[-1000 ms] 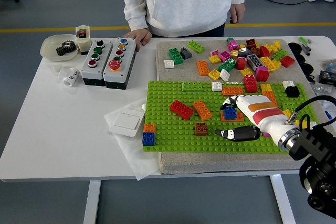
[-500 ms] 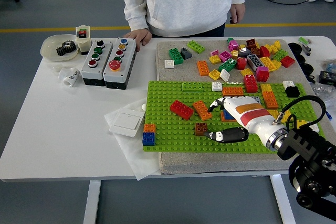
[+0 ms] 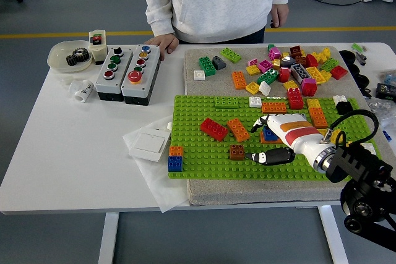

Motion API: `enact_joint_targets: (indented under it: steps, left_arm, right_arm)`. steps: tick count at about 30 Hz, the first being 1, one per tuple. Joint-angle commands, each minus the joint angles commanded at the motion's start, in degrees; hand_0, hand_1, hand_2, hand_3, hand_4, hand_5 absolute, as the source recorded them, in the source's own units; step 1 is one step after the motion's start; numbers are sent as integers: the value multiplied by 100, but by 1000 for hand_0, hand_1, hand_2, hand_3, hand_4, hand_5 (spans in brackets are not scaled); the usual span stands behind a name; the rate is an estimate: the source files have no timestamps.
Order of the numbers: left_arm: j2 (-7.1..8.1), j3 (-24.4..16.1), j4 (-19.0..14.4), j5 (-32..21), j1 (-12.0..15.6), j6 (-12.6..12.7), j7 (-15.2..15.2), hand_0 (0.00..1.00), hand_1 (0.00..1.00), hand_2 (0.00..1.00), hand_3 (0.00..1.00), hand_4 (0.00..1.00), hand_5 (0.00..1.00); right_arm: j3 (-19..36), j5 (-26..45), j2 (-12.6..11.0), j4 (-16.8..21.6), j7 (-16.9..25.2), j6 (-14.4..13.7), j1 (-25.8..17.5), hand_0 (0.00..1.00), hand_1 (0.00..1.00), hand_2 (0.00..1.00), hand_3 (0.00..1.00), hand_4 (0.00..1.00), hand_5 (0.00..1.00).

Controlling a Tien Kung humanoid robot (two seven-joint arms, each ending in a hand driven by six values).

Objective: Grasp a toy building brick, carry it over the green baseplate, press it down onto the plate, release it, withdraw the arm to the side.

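Note:
The green baseplate [image 3: 198,153] lies on a grey mat at the table's front right. My right hand [image 3: 260,140], white with black fingertips, reaches in from the lower right and lies low over the plate's middle. Its fingers [image 3: 257,122] stretch over a blue brick [image 3: 270,135] that sits on an orange brick [image 3: 273,141]. The black thumb [image 3: 270,156] is spread away toward the near edge and touches no brick. Red [image 3: 214,129], orange [image 3: 238,130] and brown [image 3: 237,152] bricks stand on the plate to the hand's left.
Several loose bricks [image 3: 291,66] lie on the mat behind the plate. Two button boxes [image 3: 127,72], a bowl with a gear [image 3: 69,55] and a white switch plate [image 3: 148,145] lie to the left. A person stands at the far side, one hand [image 3: 164,42] on the table.
My right hand slid left across the plate until its fingers covered the blue brick, then eased back slightly to the right. The blue brick has stayed in place on the orange one.

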Motion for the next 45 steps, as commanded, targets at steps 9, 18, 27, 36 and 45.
enact_joint_targets:
  steps: [9,18,27,36,45]
  left_arm:
    - [2,-17,2,33,-7,-5,1,778,761,770,585,619,617]
    - [5,-8,1,26,-21,-1,-5,778,759,770,585,619,617]
    - [4,-1,0,17,-29,-1,-4,780,760,770,584,619,616]
    - [8,3,0,14,-39,-2,-2,779,760,770,586,619,615]
    - [10,19,5,-24,-41,12,-9,779,758,769,585,619,615]
  right_arm:
    - [27,-16,-56,27,19,27,-59,688,676,726,630,887,560]
    - [-18,64,3,-147,83,15,-40,688,676,727,629,887,562]
    - [-47,120,49,-280,122,8,-27,688,677,725,630,891,563]
    - [-21,147,100,-412,130,18,-40,688,676,725,631,892,563]
    - [-62,99,78,-263,99,44,-67,687,676,726,633,894,563]
